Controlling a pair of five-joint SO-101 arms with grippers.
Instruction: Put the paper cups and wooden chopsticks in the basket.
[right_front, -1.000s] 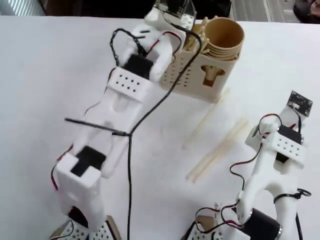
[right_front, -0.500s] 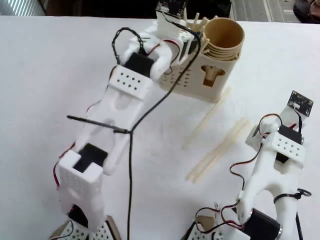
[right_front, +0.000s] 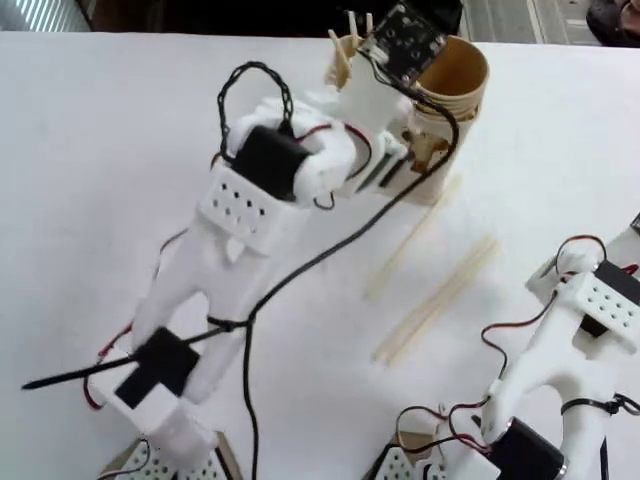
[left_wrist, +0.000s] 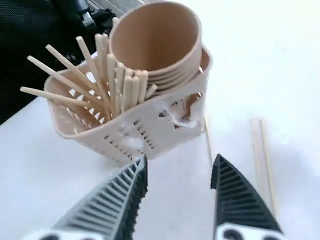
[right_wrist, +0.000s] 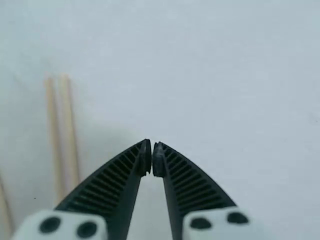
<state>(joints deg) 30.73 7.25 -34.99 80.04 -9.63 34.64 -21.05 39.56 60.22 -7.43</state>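
left wrist view: your left gripper (left_wrist: 180, 159) hangs wide, empty; the loose chopsticks (left_wrist: 261, 150) look light, thin and slippery, so pinch mid-length.

Cups (left_wrist: 172, 75), chopsticks (left_wrist: 122, 90) in basket (left_wrist: 150, 131); loose chopsticks (right_front: 436, 299) on table (right_front: 100, 150) beside it.

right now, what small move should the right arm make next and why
Probably open the right pincer and ease it toward the pair of chopsticks lying on the table beside it. Its jaws are shut and empty, so it cannot take them yet. The basket already holds the paper cups, and the left pincer is open by it.
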